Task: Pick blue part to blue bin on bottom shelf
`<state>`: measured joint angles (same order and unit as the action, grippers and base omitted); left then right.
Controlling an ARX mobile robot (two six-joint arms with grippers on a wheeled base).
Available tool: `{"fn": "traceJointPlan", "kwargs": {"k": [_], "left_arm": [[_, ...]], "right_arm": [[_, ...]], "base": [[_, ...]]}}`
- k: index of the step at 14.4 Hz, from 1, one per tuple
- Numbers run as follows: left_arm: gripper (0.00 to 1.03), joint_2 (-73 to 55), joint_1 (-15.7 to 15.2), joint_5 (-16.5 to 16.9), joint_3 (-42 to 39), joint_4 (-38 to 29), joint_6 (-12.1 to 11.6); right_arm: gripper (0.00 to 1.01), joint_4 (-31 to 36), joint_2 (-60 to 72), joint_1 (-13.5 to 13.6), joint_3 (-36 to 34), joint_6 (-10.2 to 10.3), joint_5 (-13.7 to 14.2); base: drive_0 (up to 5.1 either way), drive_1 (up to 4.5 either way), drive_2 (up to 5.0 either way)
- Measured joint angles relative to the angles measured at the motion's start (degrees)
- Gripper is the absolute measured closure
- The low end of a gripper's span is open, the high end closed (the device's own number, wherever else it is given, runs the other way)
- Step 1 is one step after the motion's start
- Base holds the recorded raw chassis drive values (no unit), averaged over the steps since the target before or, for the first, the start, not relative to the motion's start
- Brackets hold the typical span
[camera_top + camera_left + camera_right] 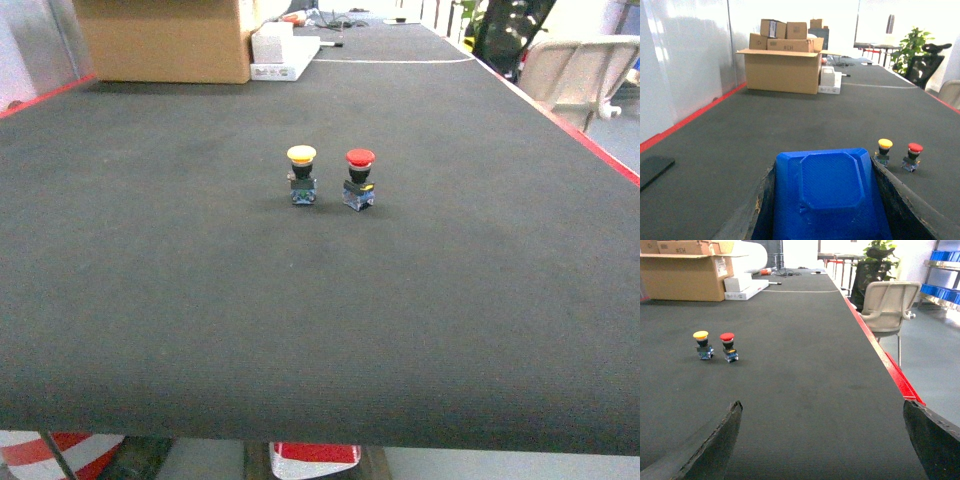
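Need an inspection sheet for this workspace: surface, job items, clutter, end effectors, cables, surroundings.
Surface: dark mat table, red edge strip.
Job items: blue part held between the left end effector fingers; blue bins on shelf seen at right.
Clutter: yellow pushbutton and red pushbutton upright, side by side, apart.
End effectors: left shut on part; right end effector open, empty.
Cables: some at table's far end, unclear.
Surroundings: cardboard boxes, chair, plant.

Left gripper grips a blue part between its fingers — yellow button and red button stand right, boxes behind.
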<state>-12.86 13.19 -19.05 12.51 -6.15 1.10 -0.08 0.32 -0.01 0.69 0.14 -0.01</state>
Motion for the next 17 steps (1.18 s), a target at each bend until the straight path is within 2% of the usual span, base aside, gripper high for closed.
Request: {"fn": "traceJointPlan", "kwargs": {"k": [3,17], "left_arm": [[0.59,0.3,0.0,0.0,0.0,-0.2,0.0],[0.59,0.2,0.0,0.0,0.0,-0.2,0.0]], "right_arm": [[0.03,-0.2,0.0,0.0,0.0,0.0,0.0],[0.03,-0.2,0.0,0.0,0.0,0.0,0.0]], "base": [[0.1,-3.92,4.2],[-1.6,-1.60,-1.6]]}}
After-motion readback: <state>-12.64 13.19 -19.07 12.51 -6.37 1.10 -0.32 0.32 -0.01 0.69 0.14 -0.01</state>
